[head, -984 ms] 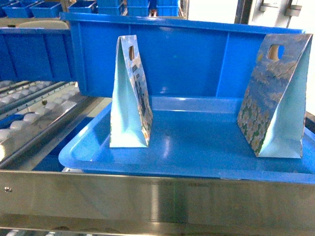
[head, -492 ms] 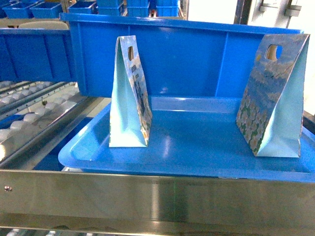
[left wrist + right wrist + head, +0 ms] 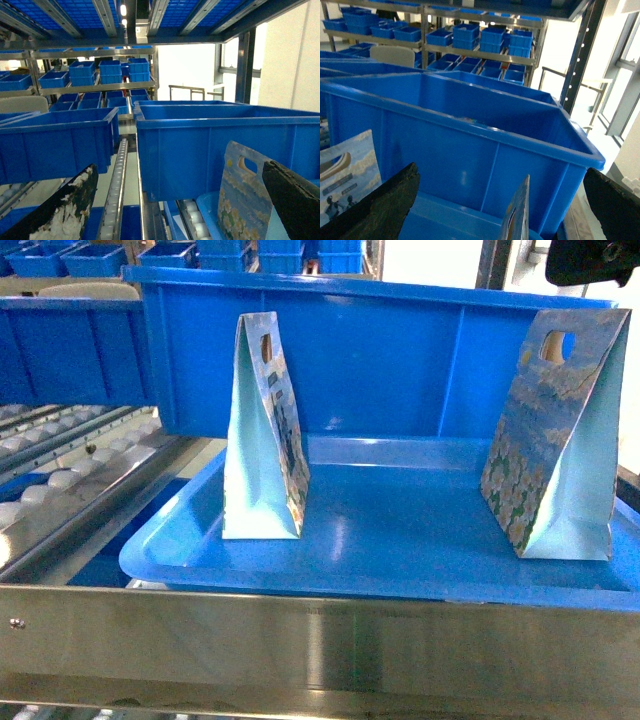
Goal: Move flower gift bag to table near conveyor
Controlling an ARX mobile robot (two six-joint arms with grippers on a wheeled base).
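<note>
**Flower bag** [image 3: 550,450]: upright at the right end of the blue tray [image 3: 400,540], printed face towards the middle, handle slot at the top. Not gripped.

**Second bag** [image 3: 265,440]: upright at the left end of the tray, well apart from the first and seen nearly edge-on. Its print looks alike, as far as it shows.

**Right hand** [image 3: 501,172]: fingers [image 3: 385,205] spread wide, nothing between the pads. A bag's top edge [image 3: 520,210] shows low between them.

**Left hand** [image 3: 180,170]: fingers [image 3: 295,200] likewise wide apart and empty, with a bag [image 3: 242,200] low on the right of its view.

**Change:** a dark part of the right arm [image 3: 592,260] now shows at the head view's top right corner, above the flower bag; a moment ago it was absent. Both bags stand as before.

**Reading:** the right arm is probably starting its approach to that bag. No grasp or lift yet.

**Surroundings:** a deep blue bin [image 3: 380,360] stands behind the tray. The conveyor [image 3: 60,485] runs at left, its steel rail [image 3: 320,640] across the front. The counter is not in view.
</note>
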